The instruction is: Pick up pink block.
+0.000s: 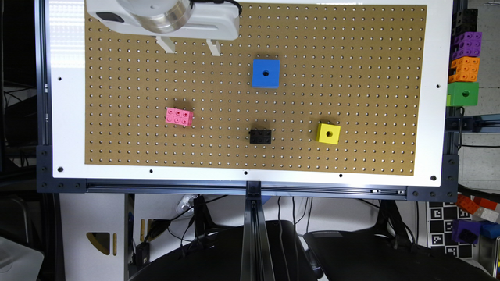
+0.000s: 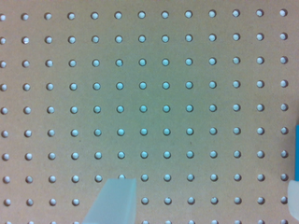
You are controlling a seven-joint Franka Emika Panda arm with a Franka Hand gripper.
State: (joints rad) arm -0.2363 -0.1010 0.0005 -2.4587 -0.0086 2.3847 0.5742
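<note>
A pink block [image 1: 179,116] lies flat and studs-up on the brown pegboard [image 1: 351,47], toward the exterior view's left, with bare board all around it. A black studded brick [image 1: 260,136] sits well apart at about 4 o'clock from it, and a yellow cube [image 1: 328,133] lies farther along, both close to the board's near edge, where a white border [image 1: 156,173] frames the panel. A blue cube [image 1: 266,73] rests mid-board, at roughly 2 o'clock from the pink block.

At the far edge hangs the gripper [image 1: 190,45], its jaws spread wide above open board; the pink block lies well apart from them, at about 6 o'clock. In the wrist view one pale fingertip [image 2: 113,201] shows over empty holes, with a blue sliver [image 2: 297,154] at the frame's side. Coloured blocks [image 1: 464,62] stack beside the board on the exterior view's right.
</note>
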